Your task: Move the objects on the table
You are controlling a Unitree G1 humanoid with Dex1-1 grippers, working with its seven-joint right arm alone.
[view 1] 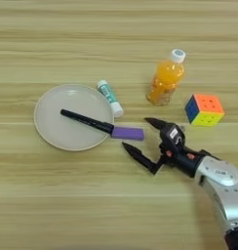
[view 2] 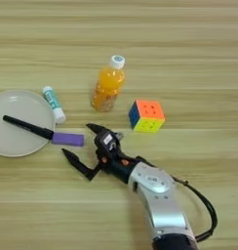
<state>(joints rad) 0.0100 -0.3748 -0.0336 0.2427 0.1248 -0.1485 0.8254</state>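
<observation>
Spread wide, the right gripper (view 1: 141,138) hovers low over the table (view 1: 67,205), its two black fingers pointing left with the purple block's right end between their tips; the far fingertip (view 1: 151,121) lies just right of the purple block (view 1: 127,133), the near fingertip (view 1: 128,148) just nearer than the block's right end, and neither can be seen to touch it. Whether the fingertips rest on the wood or float just above it cannot be told. Behind the fingers the silver forearm (view 2: 157,195) runs toward the near right; the left eye view cuts it off at the right and bottom edges, while the right eye view shows more of it along with a black cable (view 2: 201,207) looping beside it. The purple block lies flat, its left end meeting the tip of a black pen (view 1: 87,121) that rests slantwise across a round pale plate (view 1: 50,132); in the right eye view the plate's left part is cut off by the picture edge. A white-and-green glue stick (view 1: 110,98) lies just off the plate's far right rim, its print too small to read. Further right, an orange juice bottle (view 1: 164,81) with a white cap leans toward the far right. The multicoloured puzzle cube (view 1: 204,110) sits to the bottle's near right, apart from it, showing orange, blue and yellow faces.
</observation>
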